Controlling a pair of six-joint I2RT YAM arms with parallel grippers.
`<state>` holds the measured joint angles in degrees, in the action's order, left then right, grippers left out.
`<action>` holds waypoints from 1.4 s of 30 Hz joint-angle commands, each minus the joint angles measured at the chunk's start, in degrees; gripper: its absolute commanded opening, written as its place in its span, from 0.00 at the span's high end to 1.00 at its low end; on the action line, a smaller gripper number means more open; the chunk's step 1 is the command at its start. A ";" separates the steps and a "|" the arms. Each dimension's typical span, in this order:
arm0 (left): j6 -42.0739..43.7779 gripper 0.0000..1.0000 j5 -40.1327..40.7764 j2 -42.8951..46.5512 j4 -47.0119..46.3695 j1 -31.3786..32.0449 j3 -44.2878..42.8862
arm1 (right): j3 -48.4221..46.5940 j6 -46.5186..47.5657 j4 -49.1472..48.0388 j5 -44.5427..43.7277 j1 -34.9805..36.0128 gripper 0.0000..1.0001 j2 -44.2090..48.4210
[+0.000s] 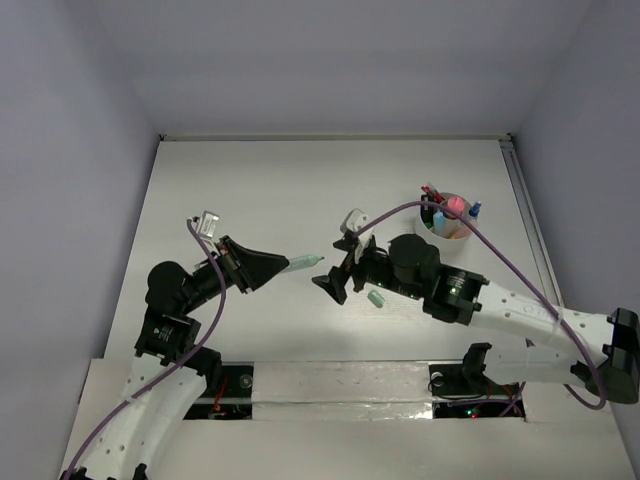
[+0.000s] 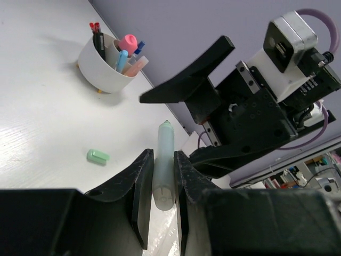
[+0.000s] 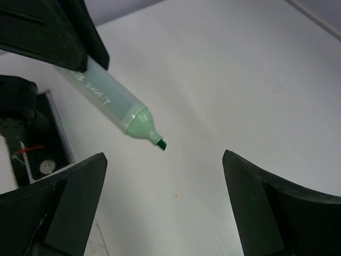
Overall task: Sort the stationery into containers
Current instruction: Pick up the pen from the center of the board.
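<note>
— Two grippers face each other in the view from above, yes?
— Yes. The left gripper (image 1: 283, 263) is clamped on a pale green marker (image 1: 304, 262), which sticks out to the right, roughly level above the white table (image 1: 250, 190). The right gripper (image 1: 337, 267) stands just beside the marker's tip, its jaws spread wide with nothing between them.
— And the cup?
— The round whitish cup (image 1: 431, 229) sits at the far right of the table, well apart from both grippers. Red pens, a pink-capped bottle and blue and orange markers stand in it. A small mint piece (image 1: 376, 298) lies on the table just beside the right gripper.
— What does the left wrist camera give?
— The marker's barrel is pinched between the two black fingers (image 2: 139, 184), its tip pointing away toward the right gripper, whose jaws gape. The cup is at upper left, and the mint piece lies flat on the table between the cup and the fingers.
— And the right wrist?
— Its own fingers sit at the bottom corners, far apart. The marker comes in from the upper left, held by the left gripper. It is uncapped, with a dark green tip slanting down to the right. It touches neither finger.
</note>
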<state>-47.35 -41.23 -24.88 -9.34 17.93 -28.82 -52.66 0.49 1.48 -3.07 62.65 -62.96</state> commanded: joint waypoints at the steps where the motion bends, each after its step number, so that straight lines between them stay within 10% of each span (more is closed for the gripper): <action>1: 2.18 1.00 1.86 0.89 -3.21 0.26 -1.33 | 3.88 -6.72 -10.68 6.57 -0.34 0.04 4.68; 24: 1.74 1.00 4.32 10.56 -7.00 0.26 1.57 | 10.04 -37.14 -39.52 14.32 -0.34 0.02 -0.49; 42: 1.21 1.00 2.39 12.67 -7.27 0.26 2.98 | 7.41 -36.61 -52.10 13.96 -0.34 0.36 -6.82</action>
<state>-45.89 -37.67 -12.93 -13.13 17.93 -26.37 -42.04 -36.60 -44.73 10.94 62.59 -69.06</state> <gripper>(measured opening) 0.155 0.677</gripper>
